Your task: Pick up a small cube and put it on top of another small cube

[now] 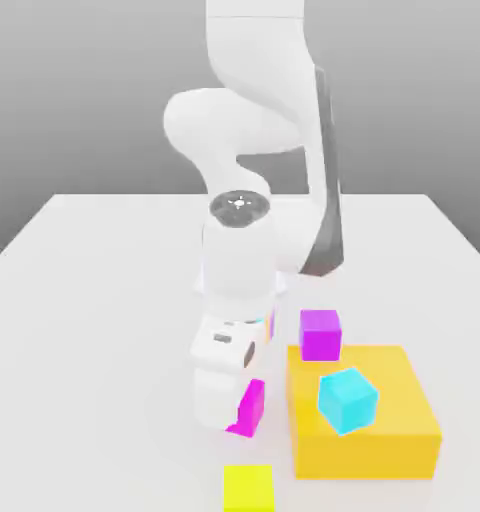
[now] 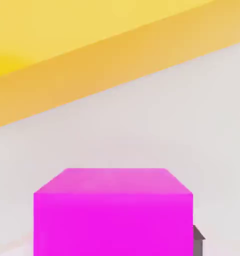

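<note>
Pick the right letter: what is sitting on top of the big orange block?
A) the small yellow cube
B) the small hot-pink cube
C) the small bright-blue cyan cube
C: the small cyan cube is seen against the top of the big orange block, tilted a bit from the block's edges.
</note>
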`<state>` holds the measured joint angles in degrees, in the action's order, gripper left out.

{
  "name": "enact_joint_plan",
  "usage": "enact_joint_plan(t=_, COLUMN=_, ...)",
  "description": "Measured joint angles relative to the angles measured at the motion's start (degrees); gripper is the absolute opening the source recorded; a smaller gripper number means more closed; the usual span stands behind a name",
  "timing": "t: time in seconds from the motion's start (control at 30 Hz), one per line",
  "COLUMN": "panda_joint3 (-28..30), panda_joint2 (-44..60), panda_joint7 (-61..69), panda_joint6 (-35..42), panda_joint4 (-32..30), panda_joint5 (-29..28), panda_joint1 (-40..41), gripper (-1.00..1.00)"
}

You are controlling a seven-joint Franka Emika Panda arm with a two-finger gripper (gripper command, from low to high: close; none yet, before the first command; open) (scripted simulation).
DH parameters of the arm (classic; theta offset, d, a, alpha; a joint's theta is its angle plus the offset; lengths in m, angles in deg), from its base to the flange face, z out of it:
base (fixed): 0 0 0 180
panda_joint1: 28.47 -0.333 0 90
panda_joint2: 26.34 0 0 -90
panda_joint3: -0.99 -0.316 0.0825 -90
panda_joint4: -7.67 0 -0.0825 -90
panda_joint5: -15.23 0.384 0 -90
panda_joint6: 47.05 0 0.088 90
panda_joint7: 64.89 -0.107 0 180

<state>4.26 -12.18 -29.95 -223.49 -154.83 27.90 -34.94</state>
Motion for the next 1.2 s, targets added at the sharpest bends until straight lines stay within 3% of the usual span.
enact_joint_plan(t=0.1, panda_joint3=3.1, panda_joint2=-3.6, panda_joint7=-2.0, panda_joint6=2.9, panda_joint4=-0.7, panda_joint5=-2.7, panda_joint1=-2.4, gripper=-1.0)
enact_joint_plan(t=0.27, panda_joint3=6.0, panda_joint2=-13.7, panda_joint7=-8.9, panda_joint6=11.0, panda_joint4=-2.5, panda_joint5=-12.2, panda_joint1=-2.8, gripper=-1.0)
enact_joint_plan(t=0.33, panda_joint3=6.8, panda_joint2=-15.4, panda_joint7=-9.1, panda_joint6=13.7, panda_joint4=-2.2, panda_joint5=-11.2, panda_joint1=-2.7, gripper=-1.0)
enact_joint_plan(t=0.7, panda_joint3=6.4, panda_joint2=-29.6, panda_joint7=18.3, panda_joint6=27.8, panda_joint4=-2.7, panda_joint5=-11.3, panda_joint1=-10.0, gripper=-1.0)
enact_joint_plan(t=1.13, panda_joint3=6.8, panda_joint2=-47.4, panda_joint7=50.8, panda_joint6=43.5, panda_joint4=-4.2, panda_joint5=-17.7, panda_joint1=-21.6, gripper=-1.0)
enact_joint_plan(t=1.2, panda_joint3=6.3, panda_joint2=-47.1, panda_joint7=52.6, panda_joint6=41.8, panda_joint4=-5.2, panda_joint5=-19.5, panda_joint1=-22.3, gripper=-1.0)
